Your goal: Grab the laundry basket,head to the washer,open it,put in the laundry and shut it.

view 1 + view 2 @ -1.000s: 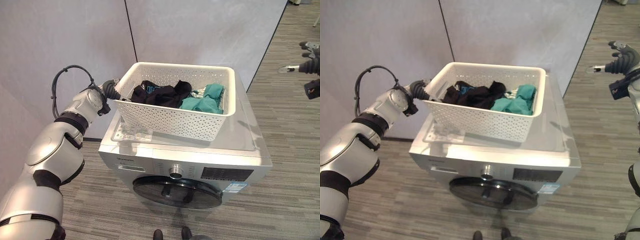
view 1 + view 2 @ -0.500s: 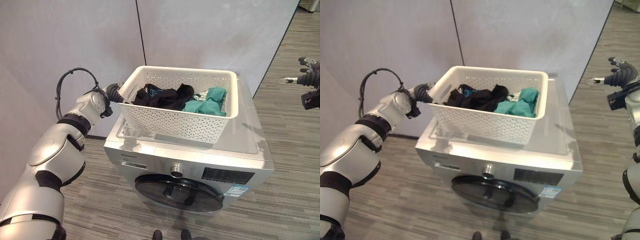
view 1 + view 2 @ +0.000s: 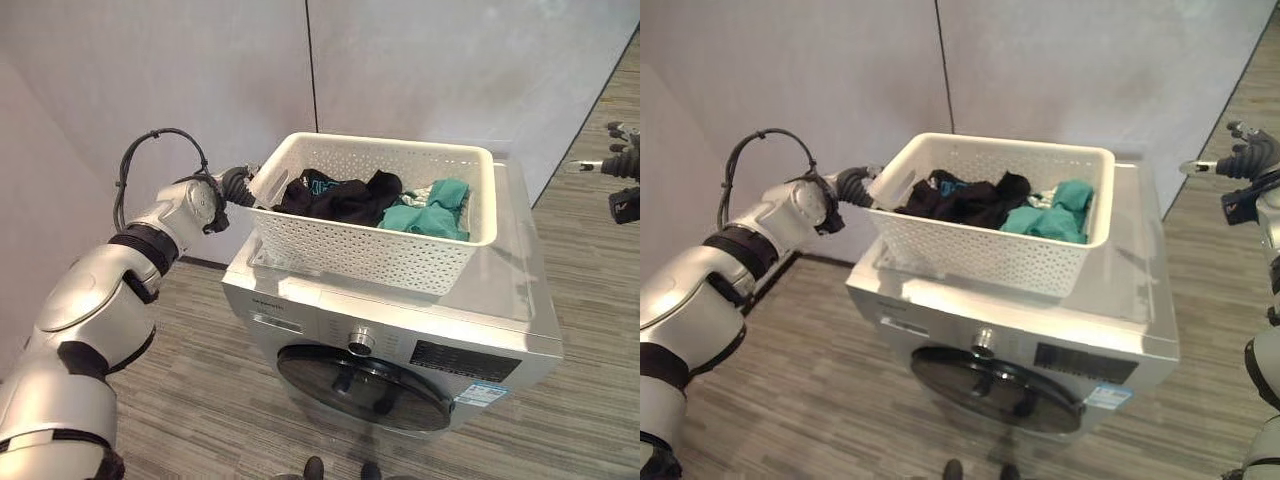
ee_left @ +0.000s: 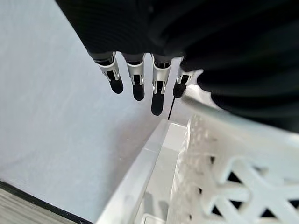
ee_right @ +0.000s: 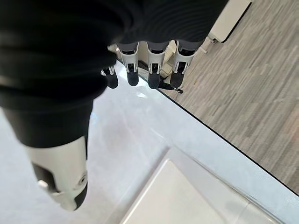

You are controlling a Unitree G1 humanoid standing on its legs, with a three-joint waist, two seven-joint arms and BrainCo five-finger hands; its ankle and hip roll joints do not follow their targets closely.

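Camera shifted; basket unmoved on washer top. Left hand at basket's left rim, fingers straight. Right hand open, aloft.

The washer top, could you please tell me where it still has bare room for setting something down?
The washer top is bare in a strip along its right edge, right of the laundry basket, and a narrower band along the front edge above the control panel. The basket crowds the rest, the left hand at its left rim.

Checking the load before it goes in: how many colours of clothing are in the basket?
2 show clearly: black clothes on the robot's left side of the laundry basket, teal clothes on its right. A pale bit shows between them; more may lie underneath.
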